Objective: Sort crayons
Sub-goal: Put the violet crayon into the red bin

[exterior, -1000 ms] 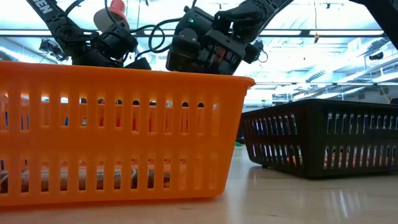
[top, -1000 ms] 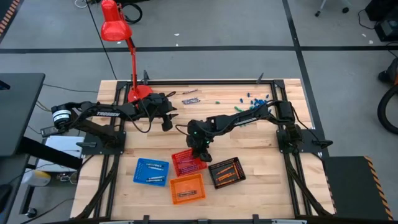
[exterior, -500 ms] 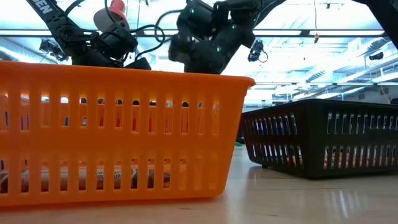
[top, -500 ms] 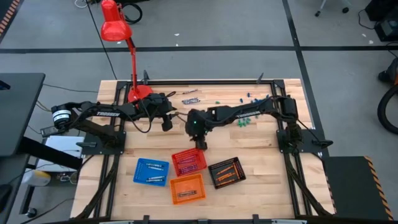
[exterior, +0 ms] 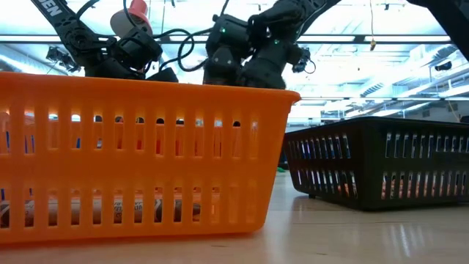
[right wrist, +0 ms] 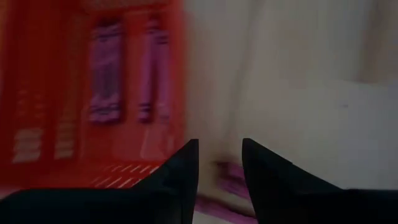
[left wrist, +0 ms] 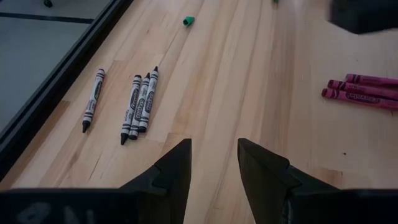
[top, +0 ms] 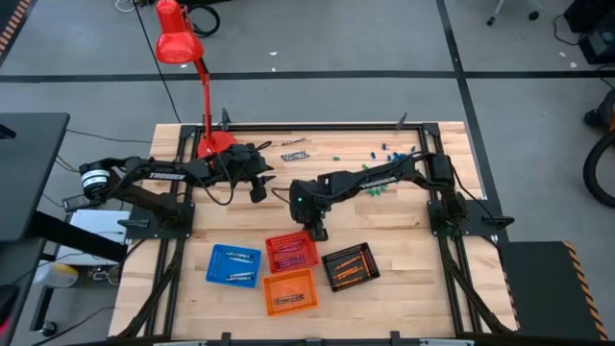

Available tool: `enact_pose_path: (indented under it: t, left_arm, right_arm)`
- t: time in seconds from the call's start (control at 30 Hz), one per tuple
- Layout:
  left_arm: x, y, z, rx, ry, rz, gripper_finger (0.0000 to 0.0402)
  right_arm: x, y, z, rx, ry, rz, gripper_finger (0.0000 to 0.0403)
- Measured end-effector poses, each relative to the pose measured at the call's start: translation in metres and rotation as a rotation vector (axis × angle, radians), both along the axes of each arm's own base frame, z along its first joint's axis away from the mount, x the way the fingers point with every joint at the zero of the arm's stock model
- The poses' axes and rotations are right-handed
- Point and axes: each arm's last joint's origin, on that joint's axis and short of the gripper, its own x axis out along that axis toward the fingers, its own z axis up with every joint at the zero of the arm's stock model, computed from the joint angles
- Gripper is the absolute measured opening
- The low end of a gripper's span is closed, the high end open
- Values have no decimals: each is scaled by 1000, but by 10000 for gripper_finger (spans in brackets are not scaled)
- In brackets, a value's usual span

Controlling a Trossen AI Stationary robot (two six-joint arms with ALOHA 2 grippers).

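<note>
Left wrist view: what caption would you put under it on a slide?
Open left gripper hovering over the wooden table, four grey crayons ahead and magenta crayons off to one side.

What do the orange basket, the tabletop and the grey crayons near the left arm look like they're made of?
The orange basket looks like moulded plastic: slotted walls, light glowing through, slightly glossy. The tabletop appears to be light wood with visible grain and plank seams, smooth and faintly shiny. The grey crayons seem to be wax sticks in printed paper wrappers, with bare dark tips.
</note>
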Motion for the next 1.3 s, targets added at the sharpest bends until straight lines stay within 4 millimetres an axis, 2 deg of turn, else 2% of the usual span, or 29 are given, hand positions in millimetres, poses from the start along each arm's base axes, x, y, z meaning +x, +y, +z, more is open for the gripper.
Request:
enact_pose_path:
  t: [0.1, 0.2, 0.43, 0.7, 0.87, 1.1, 1.3]
  left_arm:
    - [0, 0, 0, 0, 0, 0, 141]
    - [0, 0, 0, 0, -1, 0, 141]
    - [0, 0, 0, 0, 0, 0, 141]
    - [0, 0, 0, 0, 1, -1, 141]
    - [0, 0, 0, 1, 3, -2, 141]
    - [0, 0, 0, 15, 2, -11, 141]
    - [0, 0, 0, 10, 2, -7, 141]
  right_arm:
    - [-1, 9, 0, 26, 7, 45, 127]
    - [-1, 12, 0, -33, 3, 56, 127]
    - [-2, -6, 2, -230, -6, 36, 127]
    - [-3, -11, -3, -351, -6, 210, 156]
    - [-16, -8, -1, -374, 88, 330, 180]
    - [-23, -1, -3, -450, 104, 594, 169]
    - [-21, -1, -3, -446, 69, 617, 153]
